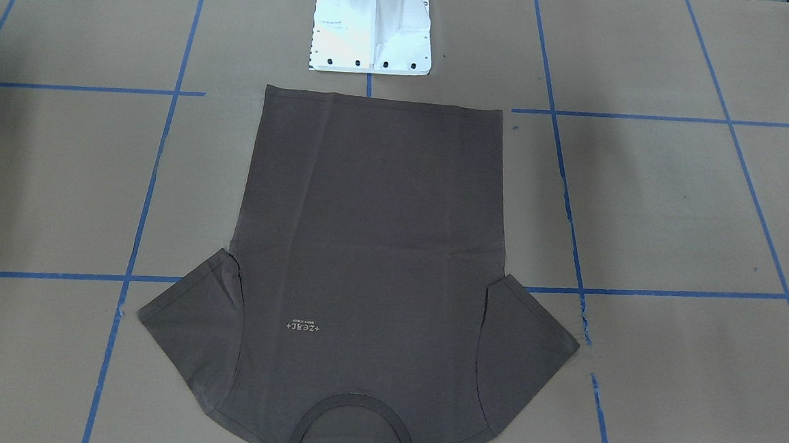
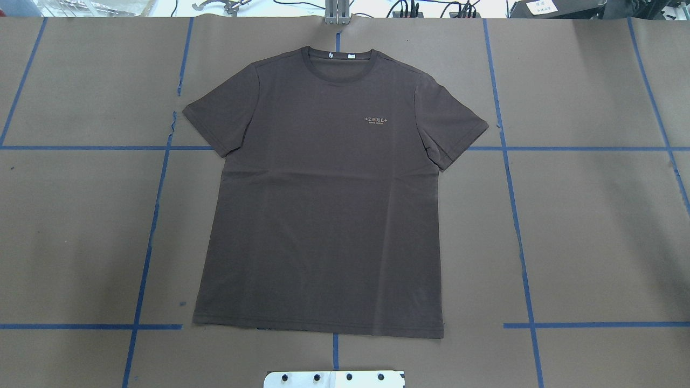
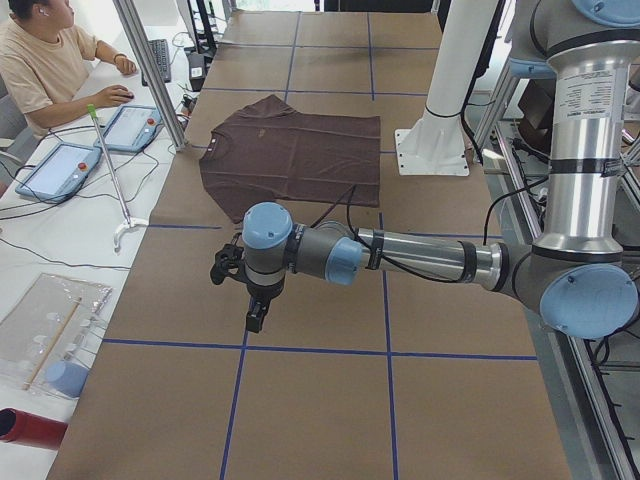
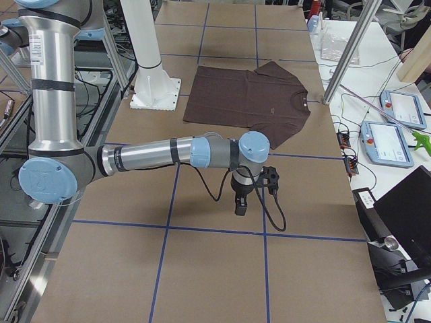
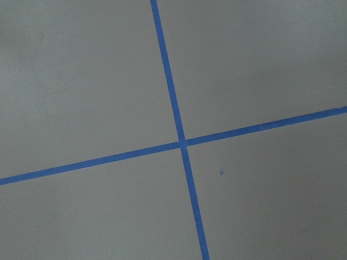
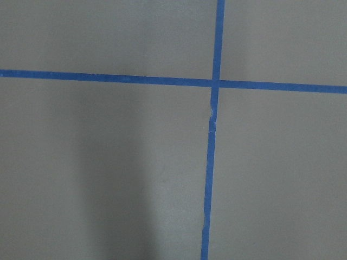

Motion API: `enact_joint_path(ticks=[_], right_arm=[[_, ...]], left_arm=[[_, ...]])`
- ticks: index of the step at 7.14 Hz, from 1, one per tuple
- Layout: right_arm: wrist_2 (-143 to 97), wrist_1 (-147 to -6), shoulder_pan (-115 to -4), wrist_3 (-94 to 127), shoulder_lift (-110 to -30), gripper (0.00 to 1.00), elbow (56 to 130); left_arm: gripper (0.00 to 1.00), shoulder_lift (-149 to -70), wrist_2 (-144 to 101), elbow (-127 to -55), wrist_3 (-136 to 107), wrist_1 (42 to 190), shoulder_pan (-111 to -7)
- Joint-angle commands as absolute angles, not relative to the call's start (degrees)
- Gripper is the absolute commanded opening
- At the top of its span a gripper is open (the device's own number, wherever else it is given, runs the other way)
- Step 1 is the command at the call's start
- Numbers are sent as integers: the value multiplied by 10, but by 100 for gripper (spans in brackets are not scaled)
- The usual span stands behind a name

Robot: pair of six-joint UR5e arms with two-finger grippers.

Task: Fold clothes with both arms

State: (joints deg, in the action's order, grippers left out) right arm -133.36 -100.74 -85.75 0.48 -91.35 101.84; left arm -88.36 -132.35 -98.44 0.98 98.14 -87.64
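Note:
The dark brown T-shirt (image 2: 323, 205) lies flat and spread out, front up, in the middle of the table, with its collar (image 2: 339, 59) on the side away from the robot. It also shows in the front-facing view (image 1: 365, 247) and in both side views (image 3: 290, 155) (image 4: 249, 101). My left gripper (image 3: 256, 318) hangs above bare table well off to the shirt's side. My right gripper (image 4: 240, 205) hangs likewise off the other side. Both show only in the side views, so I cannot tell whether they are open or shut. Both wrist views show only table.
The brown table (image 2: 593, 215) carries a grid of blue tape lines (image 5: 182, 143) (image 6: 214, 83). The white pedestal base (image 1: 372, 28) stands just behind the shirt's hem. An operator (image 3: 40, 60) sits at a side desk with tablets (image 3: 130, 128).

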Motion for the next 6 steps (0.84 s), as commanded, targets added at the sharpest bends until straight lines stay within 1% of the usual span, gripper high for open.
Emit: enact_joint_path(ticks=[1,3,4,5,6], right_arm=[[-1336,-936,-857,4,-917,100,1008],[-1338,-897,-848,5,-916,100,1002],[-1339,-889,-822,10,-908,100,1003],[-1340,-881,-772,73,-870,100,997],[-1336,-853,-719,183,-826,100,979]], left_arm=[[100,-882,-1327,-988,7,988,-875],[100,-882,-1332,-984,4,989,-872],[100,-883,-1332,-983,4,990,-872],[100,-884,-1332,-983,5,996,-872],[100,-882,-1332,-982,4,1016,-872]])
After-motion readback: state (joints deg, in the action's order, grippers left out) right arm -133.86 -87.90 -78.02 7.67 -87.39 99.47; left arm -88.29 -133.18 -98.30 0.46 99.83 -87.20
